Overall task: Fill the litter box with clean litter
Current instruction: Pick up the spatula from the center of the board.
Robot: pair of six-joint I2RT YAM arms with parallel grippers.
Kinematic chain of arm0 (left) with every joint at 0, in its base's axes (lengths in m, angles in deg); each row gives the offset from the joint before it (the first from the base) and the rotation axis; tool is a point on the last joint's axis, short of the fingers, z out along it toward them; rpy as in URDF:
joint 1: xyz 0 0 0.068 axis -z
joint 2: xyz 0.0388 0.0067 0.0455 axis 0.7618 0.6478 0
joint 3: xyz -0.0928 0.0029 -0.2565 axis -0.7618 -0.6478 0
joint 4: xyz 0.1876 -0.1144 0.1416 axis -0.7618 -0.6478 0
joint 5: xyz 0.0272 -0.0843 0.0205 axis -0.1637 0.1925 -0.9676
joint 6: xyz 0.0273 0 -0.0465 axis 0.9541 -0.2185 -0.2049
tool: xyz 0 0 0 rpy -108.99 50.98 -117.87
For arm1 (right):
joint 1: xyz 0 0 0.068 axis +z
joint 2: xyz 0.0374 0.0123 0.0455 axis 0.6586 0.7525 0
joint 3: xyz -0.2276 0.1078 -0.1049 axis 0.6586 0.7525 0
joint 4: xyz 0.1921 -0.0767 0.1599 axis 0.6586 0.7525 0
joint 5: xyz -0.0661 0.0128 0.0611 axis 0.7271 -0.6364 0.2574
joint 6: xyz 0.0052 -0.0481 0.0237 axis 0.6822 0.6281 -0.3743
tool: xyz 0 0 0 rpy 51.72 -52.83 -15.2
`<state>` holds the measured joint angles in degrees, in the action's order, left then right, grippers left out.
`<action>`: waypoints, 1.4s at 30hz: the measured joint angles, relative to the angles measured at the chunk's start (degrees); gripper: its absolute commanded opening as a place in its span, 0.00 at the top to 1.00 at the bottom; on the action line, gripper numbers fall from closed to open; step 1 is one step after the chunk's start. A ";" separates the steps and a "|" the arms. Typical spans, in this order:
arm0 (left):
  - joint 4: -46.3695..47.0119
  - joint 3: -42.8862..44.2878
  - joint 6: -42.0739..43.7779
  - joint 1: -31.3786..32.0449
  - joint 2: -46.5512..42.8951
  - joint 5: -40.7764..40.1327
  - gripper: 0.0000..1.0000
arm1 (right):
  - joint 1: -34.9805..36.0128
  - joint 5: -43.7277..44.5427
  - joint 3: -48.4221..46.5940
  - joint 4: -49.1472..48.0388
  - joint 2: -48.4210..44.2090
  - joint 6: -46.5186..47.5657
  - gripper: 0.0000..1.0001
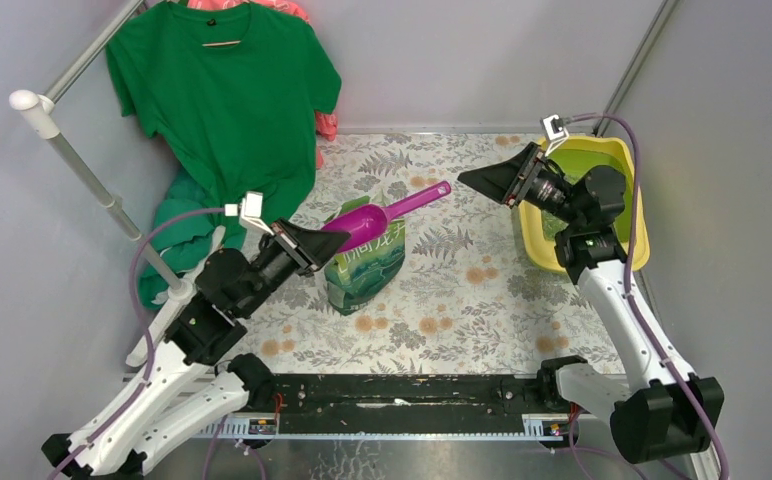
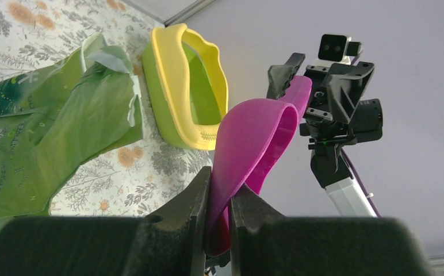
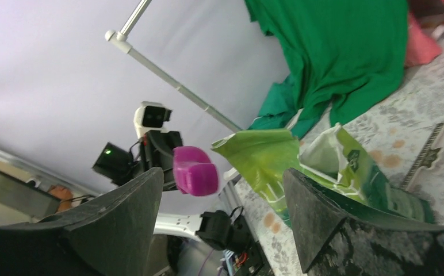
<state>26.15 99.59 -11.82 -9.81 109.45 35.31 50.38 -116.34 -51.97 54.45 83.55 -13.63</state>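
The purple scoop (image 1: 382, 215) hangs above the open top of the glossy green bag (image 1: 367, 265), which stands mid-table. My left gripper (image 1: 324, 240) is shut on the bowl end of the scoop (image 2: 254, 141), and the handle points toward the right arm. My right gripper (image 1: 482, 180) is open and empty, a short way off the handle's end (image 3: 195, 171). The yellow litter box (image 1: 634, 215) sits at the far right, partly under the right arm, and its inside looks green (image 2: 199, 92). No loose litter granules show in any view.
A green T-shirt (image 1: 224, 90) hangs from a white rail (image 1: 82, 165) at the back left, with pink cloth (image 1: 327, 122) behind it. Grey walls close in both sides. A black rail (image 1: 402, 390) runs along the near edge between the arm bases.
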 measured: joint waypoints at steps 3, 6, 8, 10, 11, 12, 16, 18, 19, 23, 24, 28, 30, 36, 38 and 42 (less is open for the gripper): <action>1.29 -1.14 -0.81 0.00 1.66 0.04 0.86 | 0.52 -1.88 1.77 -7.28 2.47 -4.83 0.28; 2.21 -1.25 -1.36 0.00 3.37 0.04 0.85 | 1.70 -3.69 2.29 -10.14 5.44 -7.23 0.31; 3.02 -1.25 -1.57 0.00 3.93 0.04 0.85 | 2.64 -4.70 2.32 -10.05 6.54 -7.54 0.32; 4.15 -1.25 -1.73 0.00 4.44 0.07 0.85 | 3.28 -5.53 2.29 -8.87 6.54 -6.97 0.32; 4.66 -1.25 -1.75 0.00 4.70 0.07 0.85 | 3.50 -5.75 2.29 -8.22 6.43 -6.43 0.32; 5.29 -1.25 -1.75 0.00 5.09 0.07 0.85 | 3.61 -5.99 2.29 -7.58 6.38 -5.95 0.32; 6.71 -1.44 -1.92 0.00 7.06 0.11 0.85 | 3.91 -6.16 2.29 -5.22 6.34 -4.13 0.32; 6.78 -1.60 -1.95 0.00 7.89 0.55 0.85 | 3.91 -6.36 2.29 -4.74 6.36 -3.61 0.34; 6.78 -1.64 -1.95 0.00 8.20 0.72 0.85 | 3.91 -6.51 2.29 -4.55 6.36 -3.43 0.35; 6.78 -1.66 -1.95 0.00 9.49 1.62 0.85 | 3.93 -7.19 2.29 -4.50 6.60 -3.06 0.40; 6.78 -1.66 -1.95 0.00 9.77 1.73 0.85 | 3.93 -7.48 2.29 -4.52 6.71 -3.04 0.41; 7.43 -1.66 -2.03 0.00 10.82 2.25 0.85 | 4.09 -7.63 2.34 -4.37 6.99 -2.95 0.48; 8.13 -1.66 -2.05 0.00 11.30 2.58 0.85 | 4.42 -7.72 2.36 -4.09 6.99 -2.73 0.49; 9.73 -1.66 -2.16 0.00 12.59 3.30 0.85 | 5.18 -8.15 2.45 -3.02 6.99 -1.38 0.53; 9.84 -1.66 -2.19 0.00 12.87 3.56 0.85 | 5.18 -8.31 2.49 -2.54 6.99 -1.09 0.51; 9.92 -1.66 -2.19 0.00 13.07 4.22 0.84 | 5.29 -8.63 2.49 -2.12 6.99 -0.52 0.49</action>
<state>36.07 97.93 -14.01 -9.81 122.52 39.53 55.67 -124.97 -49.48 52.33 90.54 -14.15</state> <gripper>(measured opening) 0.205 0.508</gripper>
